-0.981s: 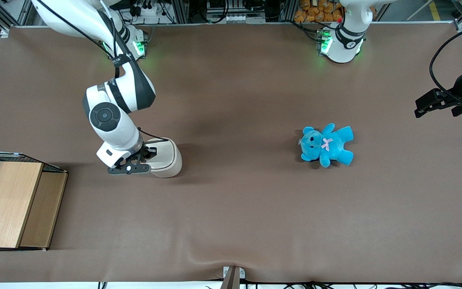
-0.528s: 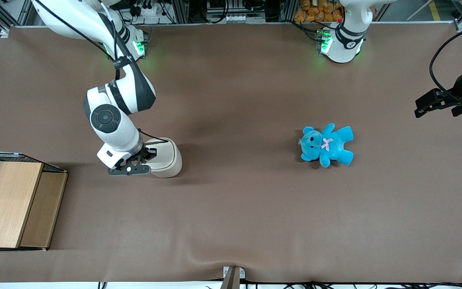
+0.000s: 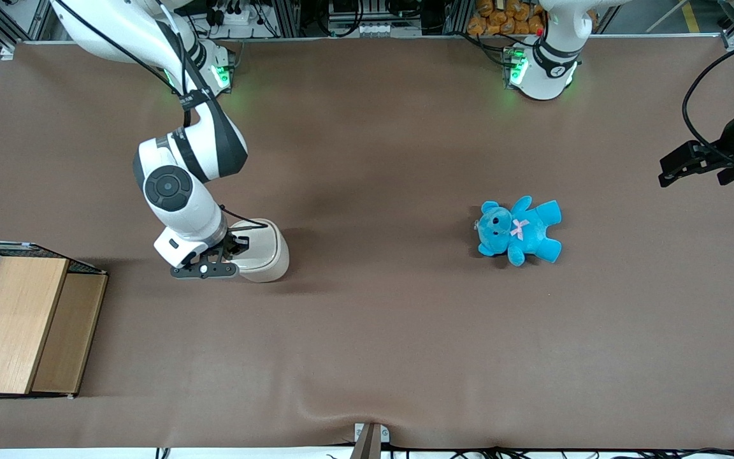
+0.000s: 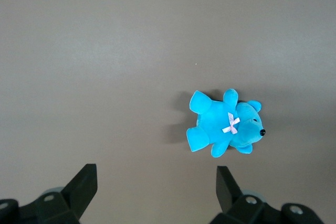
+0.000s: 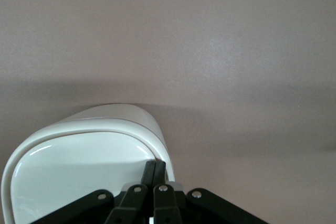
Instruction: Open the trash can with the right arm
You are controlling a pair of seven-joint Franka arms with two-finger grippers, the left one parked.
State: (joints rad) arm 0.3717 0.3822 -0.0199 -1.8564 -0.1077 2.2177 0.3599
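From the front, my end effector [image 3: 230, 250] has barely shifted over the trash can [image 3: 264, 250] near the surface's working-arm end; at my wrist, fingers [image 5: 155, 174] pinched together seemingly touch the still-closed lid's edge.

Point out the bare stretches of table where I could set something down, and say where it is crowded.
Widest bare cloth lies between the trash can and the blue teddy, and nearer the camera than both. Crowded: the right arm's tool, shut, sits on the can's lid edge, with the wooden box close by at the working arm's end.
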